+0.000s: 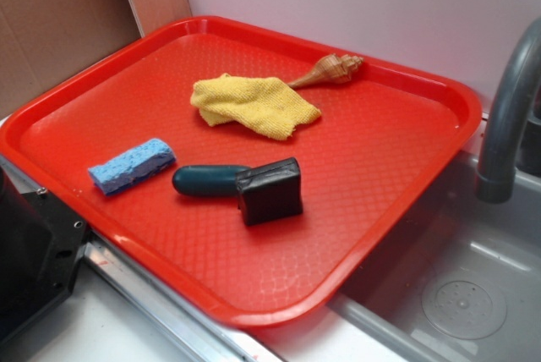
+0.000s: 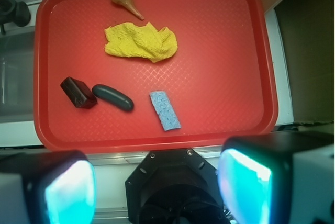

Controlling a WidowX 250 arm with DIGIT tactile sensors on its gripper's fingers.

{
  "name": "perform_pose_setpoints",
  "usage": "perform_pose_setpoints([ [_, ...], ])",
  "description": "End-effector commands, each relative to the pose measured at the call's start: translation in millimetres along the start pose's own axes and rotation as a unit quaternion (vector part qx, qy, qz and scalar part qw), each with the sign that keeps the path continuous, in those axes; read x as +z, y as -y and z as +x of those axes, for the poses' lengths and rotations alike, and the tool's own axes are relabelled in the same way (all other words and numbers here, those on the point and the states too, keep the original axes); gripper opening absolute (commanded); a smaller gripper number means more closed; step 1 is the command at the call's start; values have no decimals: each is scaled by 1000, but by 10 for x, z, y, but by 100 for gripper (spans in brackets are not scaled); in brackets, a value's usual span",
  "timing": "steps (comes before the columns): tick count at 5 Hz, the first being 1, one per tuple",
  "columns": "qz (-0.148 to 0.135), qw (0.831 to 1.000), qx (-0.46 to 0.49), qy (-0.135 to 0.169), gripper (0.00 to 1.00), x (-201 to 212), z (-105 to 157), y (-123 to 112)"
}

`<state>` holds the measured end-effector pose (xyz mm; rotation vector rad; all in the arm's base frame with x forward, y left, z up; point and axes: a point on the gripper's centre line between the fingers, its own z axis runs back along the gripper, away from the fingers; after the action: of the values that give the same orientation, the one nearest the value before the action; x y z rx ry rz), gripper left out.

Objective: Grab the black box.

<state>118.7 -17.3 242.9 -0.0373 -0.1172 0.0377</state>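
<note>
- Black box (image 2: 78,92) is untouched, on the tray (image 2: 225,51); reach hasn't started, so we're at the approach step.
- Gripper (image 2: 157,187) sits at the bottom of the wrist view, well back from the tray's near rim. Jaws spread wide, nothing between them; both pads (image 2: 68,192) show as blurred teal blocks.
- Gripper doesn't show in the exterior view, only a dark piece of hardware at lower left, can't say which part.
- Nearest to the gripper: sponge (image 2: 165,110), lying by itself.
- Then the teal object (image 2: 112,97), elongated. One end meets the box; in the exterior view the box (image 1: 270,190) overlaps that end, touching or nearly so.
- In the wrist view the box is left of the gripper's centre line, near the tray's left rim and turned at an angle to the tray edges.
- Further out: yellow cloth (image 2: 141,42) and shell (image 2: 124,0), well apart from the box, irrelevant.
- Next move, my read: travel forward and left over the box, rotate the wrist so the jaws straddle its two free sides, not the side against the teal object, then descend.
- Risk: a pad landing on the teal object and nudging both, or pinching the wrong thing.
- Box is chunky, but the descent likely still has to go close to the tray floor.
</note>
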Motion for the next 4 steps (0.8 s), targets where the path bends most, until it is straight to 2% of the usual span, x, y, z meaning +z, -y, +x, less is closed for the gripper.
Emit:
perform_pose_setpoints([
  [1, 0, 1000, 0, 0, 100, 0, 0, 0],
  [2, -35, 990, -124, 63, 100, -522, 198, 469],
  [3, -77, 970, -202, 112, 100, -840, 270, 753],
  [4, -77, 970, -202, 112, 100, -840, 270, 753],
])
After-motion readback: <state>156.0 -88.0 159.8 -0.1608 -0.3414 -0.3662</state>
